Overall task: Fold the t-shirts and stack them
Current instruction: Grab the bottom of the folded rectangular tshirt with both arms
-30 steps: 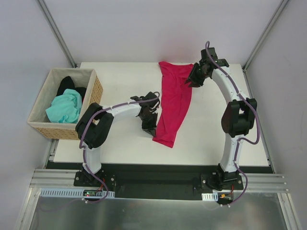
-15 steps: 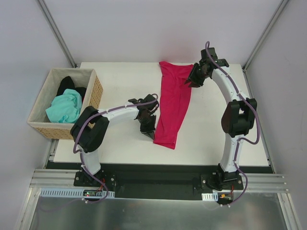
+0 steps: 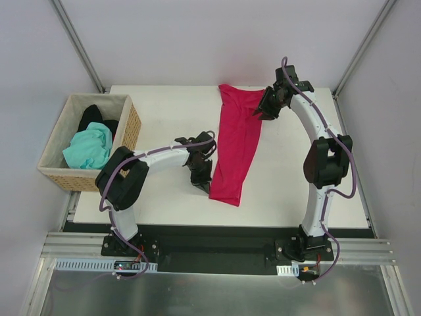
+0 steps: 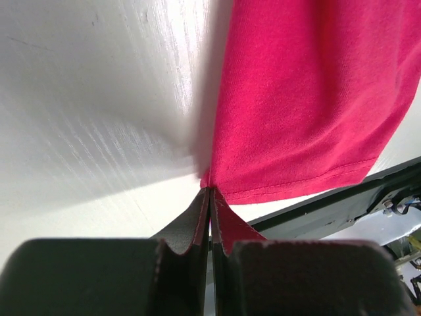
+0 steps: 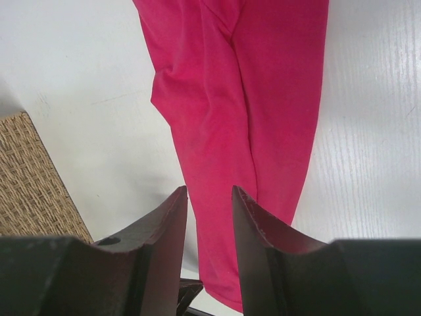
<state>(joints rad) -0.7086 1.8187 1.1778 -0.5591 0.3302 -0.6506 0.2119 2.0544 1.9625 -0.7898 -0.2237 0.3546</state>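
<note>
The crimson t-shirt (image 3: pixel 237 138) lies as a long narrow strip across the white table (image 3: pixel 164 112), running from the far edge toward the near edge. It also shows in the left wrist view (image 4: pixel 302 99) and in the right wrist view (image 5: pixel 230 99). My left gripper (image 3: pixel 203 186) (image 4: pixel 210 191) is shut on the shirt's near left corner by the hem. My right gripper (image 3: pixel 262 113) (image 5: pixel 209 191) is open above the shirt's far right edge, holding nothing. The mint-green t-shirt (image 3: pixel 89 148) and the black t-shirt (image 3: pixel 95 118) lie crumpled in the basket.
The tan wicker basket (image 3: pixel 128 128) stands at the table's left edge; its corner shows in the right wrist view (image 5: pixel 33 178). A black rail (image 4: pixel 342 197) runs along the table's near edge, just beyond the shirt's hem.
My left gripper has shifted slightly toward the near edge with the shirt corner, and the left elbow has swung left. The right arm has barely moved.
</note>
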